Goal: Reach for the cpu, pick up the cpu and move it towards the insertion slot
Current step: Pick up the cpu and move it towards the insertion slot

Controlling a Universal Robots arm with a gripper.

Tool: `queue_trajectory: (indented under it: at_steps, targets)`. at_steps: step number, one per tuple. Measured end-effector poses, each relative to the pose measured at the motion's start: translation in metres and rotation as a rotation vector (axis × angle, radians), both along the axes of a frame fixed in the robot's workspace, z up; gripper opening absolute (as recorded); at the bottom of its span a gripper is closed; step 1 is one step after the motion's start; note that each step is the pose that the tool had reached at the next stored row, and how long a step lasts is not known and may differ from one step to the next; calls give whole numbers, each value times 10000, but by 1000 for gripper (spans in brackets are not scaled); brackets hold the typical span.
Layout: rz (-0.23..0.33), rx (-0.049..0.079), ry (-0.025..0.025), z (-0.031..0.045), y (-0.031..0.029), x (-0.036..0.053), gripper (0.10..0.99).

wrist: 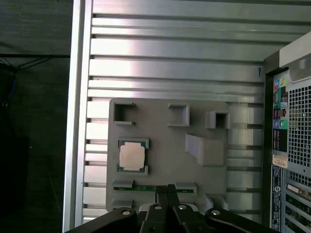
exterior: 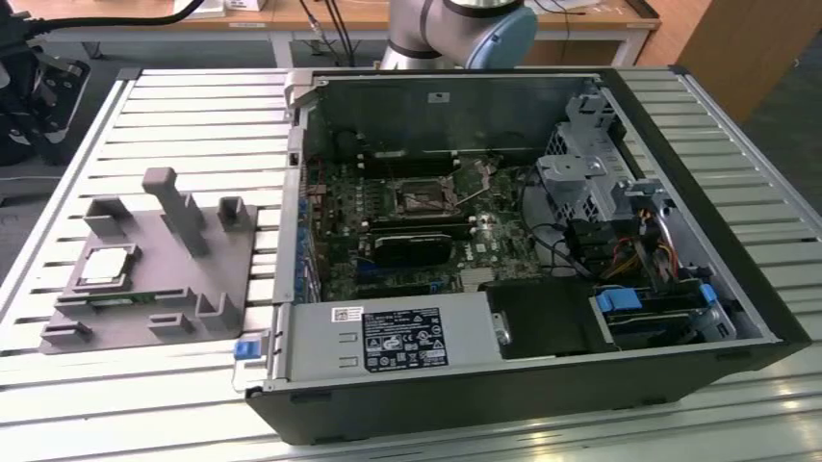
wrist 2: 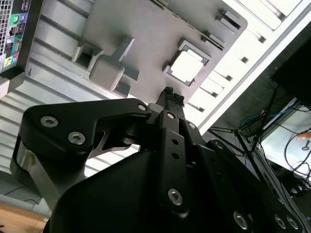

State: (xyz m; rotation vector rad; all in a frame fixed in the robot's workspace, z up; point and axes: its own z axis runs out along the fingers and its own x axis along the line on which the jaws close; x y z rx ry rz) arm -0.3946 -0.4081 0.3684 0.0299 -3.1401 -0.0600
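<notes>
Pincer (wrist: 166, 188) of mine is shut, tips pressed together and empty, hovering at the fixture's (wrist: 165, 155) edge over a thin green strip (wrist: 146, 188). Just beyond, apart from my tips, the cpu (wrist: 133, 156) lies flat in its recess: a small square with a pale, matte metal top. The fixture is grey plastic on a ribbed metal table (exterior: 192, 125). Farther off, at the exterior view's middle, the slot (exterior: 422, 200) sits dark and shiny-framed on the green board (exterior: 501, 250).
</notes>
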Motion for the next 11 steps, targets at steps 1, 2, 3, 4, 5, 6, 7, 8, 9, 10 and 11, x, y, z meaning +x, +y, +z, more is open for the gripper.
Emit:
queue_trajectory:
  at_steps: [1, 2, 3, 4, 5, 6, 7, 8, 9, 10, 11]
  targets:
    - [1, 0, 0, -1, 0, -4, 106]
    - [1, 0, 0, -1, 0, -7, 106]
    - [1, 0, 0, -1, 0, -10, 106]
    - [1, 0, 0, -2, 0, -14, 106]
    - [2, 0, -1, -3, 0, -15, 106]
    - [1, 0, 0, -4, 0, -19, 106]
    - [1, 0, 1, -4, 0, -22, 106]
    - [2, 0, 0, -5, 0, -24, 106]
    - [1, 0, 0, -6, 0, -26, 106]
    - [1, 0, 1, -6, 0, -29, 106]
    - [1, 0, 0, -8, 0, -32, 106]
